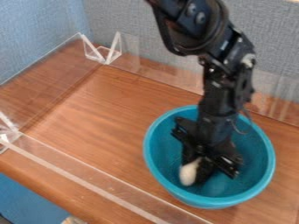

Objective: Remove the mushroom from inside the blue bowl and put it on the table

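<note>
Reddish-brown wood-grain table with the black robot arm reaching down into the blue bowl.

Largest is the tabletop, edged with low clear acrylic walls at the left and back, against a pale blue backdrop. Next, the black arm comes in from the top and drops almost straight down into the glossy turquoise bowl, which sits on the table toward the lower right. Inside the bowl, the gripper points downward with its jaws drawn together on the mushroom, whose cream-white stem shows just below and left of the fingers, low in the bowl near its floor. Its cap is hidden behind the gripper, and I cannot tell whether it touches the bowl's bottom.
</note>
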`<state>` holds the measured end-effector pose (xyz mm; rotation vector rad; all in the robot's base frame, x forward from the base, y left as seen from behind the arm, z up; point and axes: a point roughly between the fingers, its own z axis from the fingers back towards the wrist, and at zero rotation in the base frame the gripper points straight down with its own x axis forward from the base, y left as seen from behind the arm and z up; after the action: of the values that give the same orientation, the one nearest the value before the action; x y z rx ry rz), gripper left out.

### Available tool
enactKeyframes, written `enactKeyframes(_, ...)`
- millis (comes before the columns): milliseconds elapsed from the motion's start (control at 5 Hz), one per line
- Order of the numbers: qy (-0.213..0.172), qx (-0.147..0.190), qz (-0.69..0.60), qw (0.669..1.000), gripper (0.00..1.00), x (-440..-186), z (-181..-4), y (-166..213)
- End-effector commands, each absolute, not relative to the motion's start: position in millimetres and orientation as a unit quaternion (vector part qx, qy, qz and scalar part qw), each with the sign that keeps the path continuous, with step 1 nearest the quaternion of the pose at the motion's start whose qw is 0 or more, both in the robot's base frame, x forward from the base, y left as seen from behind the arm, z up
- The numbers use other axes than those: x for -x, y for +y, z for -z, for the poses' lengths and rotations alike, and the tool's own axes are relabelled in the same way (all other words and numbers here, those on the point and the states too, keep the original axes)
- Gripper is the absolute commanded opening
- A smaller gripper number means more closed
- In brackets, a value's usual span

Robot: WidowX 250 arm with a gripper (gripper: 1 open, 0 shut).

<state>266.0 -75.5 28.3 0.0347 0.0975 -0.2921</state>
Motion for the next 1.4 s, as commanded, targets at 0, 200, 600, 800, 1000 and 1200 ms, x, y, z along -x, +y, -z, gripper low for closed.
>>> enactKeyframes(0,0.030,-0.022,0.108,0.993,0.00,-274.5,-34.4,-60.0)
enactKeyframes(200,0.032,-0.024,0.081,0.996,0.00,-275.1,-29.3,-53.1)
enactKeyframes(600,0.012,-0.017,0.056,0.998,0.00,-279.7,-44.9,-45.4)
enactKeyframes(800,0.006,-0.013,0.053,0.998,0.00,-281.5,-61.1,-39.8)
enactKeyframes(1000,0.003,-0.011,0.053,0.999,0.00,-283.2,-73.8,-35.5)
enactKeyframes(1200,0.000,-0.011,0.019,1.000,0.00,-278.6,-82.4,-28.8)
